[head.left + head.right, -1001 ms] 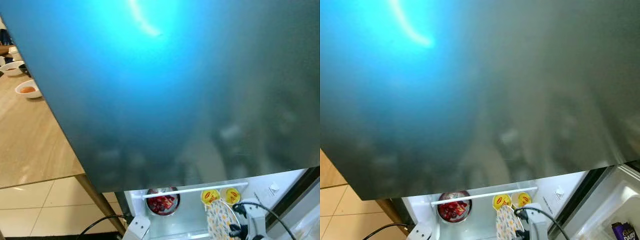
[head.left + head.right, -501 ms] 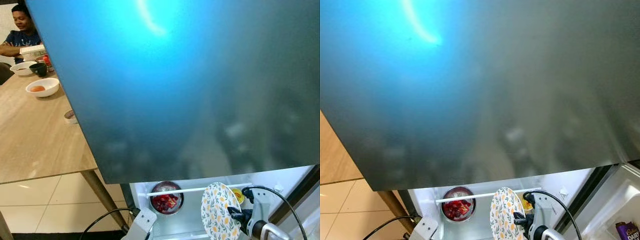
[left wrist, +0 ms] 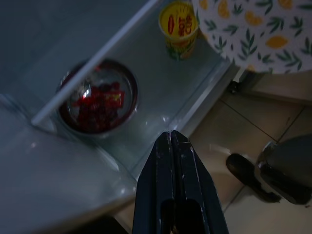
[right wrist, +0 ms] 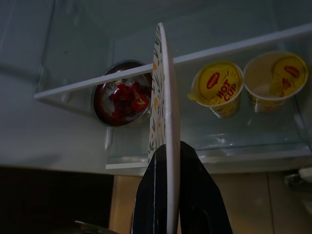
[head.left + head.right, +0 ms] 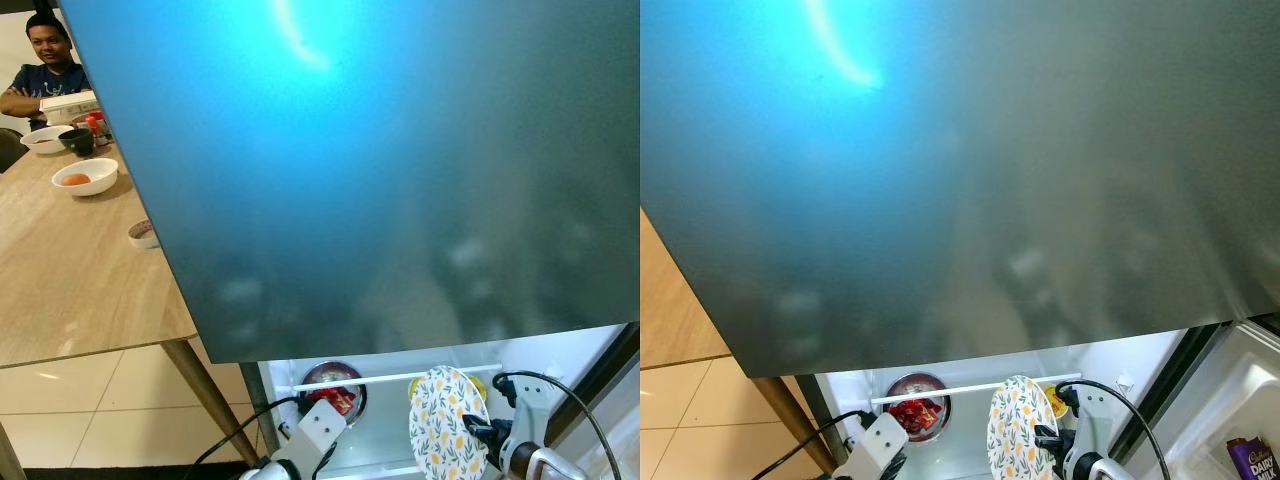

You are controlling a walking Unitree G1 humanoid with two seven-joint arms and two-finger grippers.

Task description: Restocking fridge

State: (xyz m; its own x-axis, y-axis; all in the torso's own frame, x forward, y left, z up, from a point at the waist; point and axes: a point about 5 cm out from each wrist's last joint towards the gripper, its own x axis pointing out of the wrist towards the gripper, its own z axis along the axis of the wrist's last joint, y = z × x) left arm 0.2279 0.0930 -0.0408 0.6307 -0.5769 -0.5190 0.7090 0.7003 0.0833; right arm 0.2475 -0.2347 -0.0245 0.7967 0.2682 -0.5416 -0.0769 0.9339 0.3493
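Note:
The fridge's lower compartment stands open, its white shelf (image 5: 385,380) lit. On the shelf sit a metal bowl of red packets (image 5: 330,392) and two yellow hot cups (image 4: 217,87) (image 4: 277,78). My right gripper (image 4: 171,156) is shut on the rim of a white plate with a lemon-and-leaf pattern (image 5: 447,425). The plate stands on edge just in front of the shelf, between the bowl and the cups. My left gripper (image 3: 171,139) is shut and empty, out in front of the shelf near the bowl (image 3: 97,102), over the tiled floor.
The dark, glossy upper fridge door (image 5: 380,170) looms overhead. To the left stands a wooden table (image 5: 70,270) with white bowls (image 5: 84,176), and a person (image 5: 45,60) sits at its far end. The table leg (image 5: 210,400) is close to the fridge. The open door rack at right holds a chocolate bar (image 5: 1250,462).
The camera turned left and slightly down a second ago, then steadied. The plate rose upright before the shelf and edged slightly right. My left arm lifted into view near the bowl.

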